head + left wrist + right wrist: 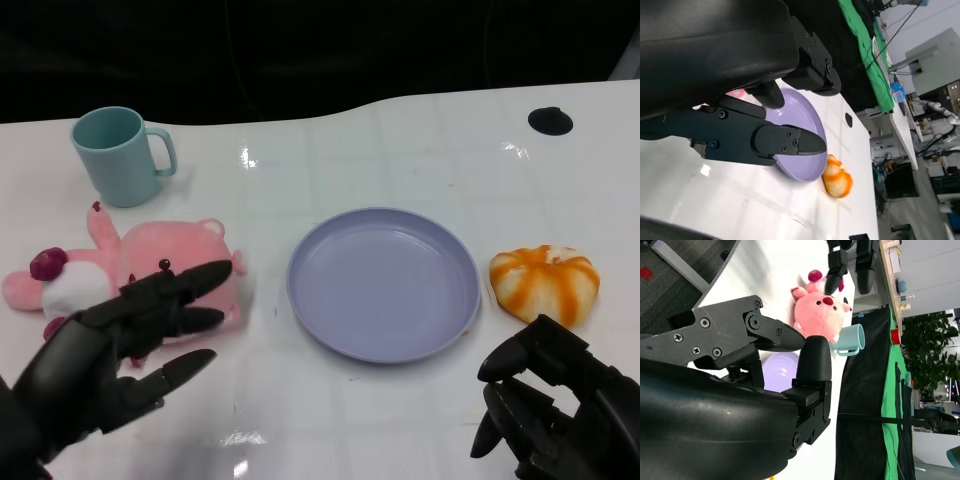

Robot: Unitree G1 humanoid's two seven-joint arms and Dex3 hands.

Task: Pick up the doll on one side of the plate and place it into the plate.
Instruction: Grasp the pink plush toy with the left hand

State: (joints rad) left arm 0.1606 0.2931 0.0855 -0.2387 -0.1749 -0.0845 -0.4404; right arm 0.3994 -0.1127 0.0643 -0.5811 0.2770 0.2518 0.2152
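Note:
A pink plush doll (pixel 150 262) lies on the table left of the lavender plate (pixel 385 285). An orange-and-white bread bun (pixel 545 283) sits to the right of the plate. My left hand (pixel 125 340) hovers over the near side of the pink doll with fingers spread, holding nothing. My right hand (pixel 550 405) is low at the front right, just short of the orange bun, its fingers loosely bent and empty. The right wrist view shows the pink doll (pixel 820 315) with the left hand's fingertips (pixel 850 262) above it. The left wrist view shows the plate (pixel 800 117) and the orange bun (pixel 837 181).
A teal mug (pixel 120 155) stands behind the pink doll at the back left. A small black disc (pixel 550 121) sits in the table top at the back right. The white table's curved far edge runs behind the mug.

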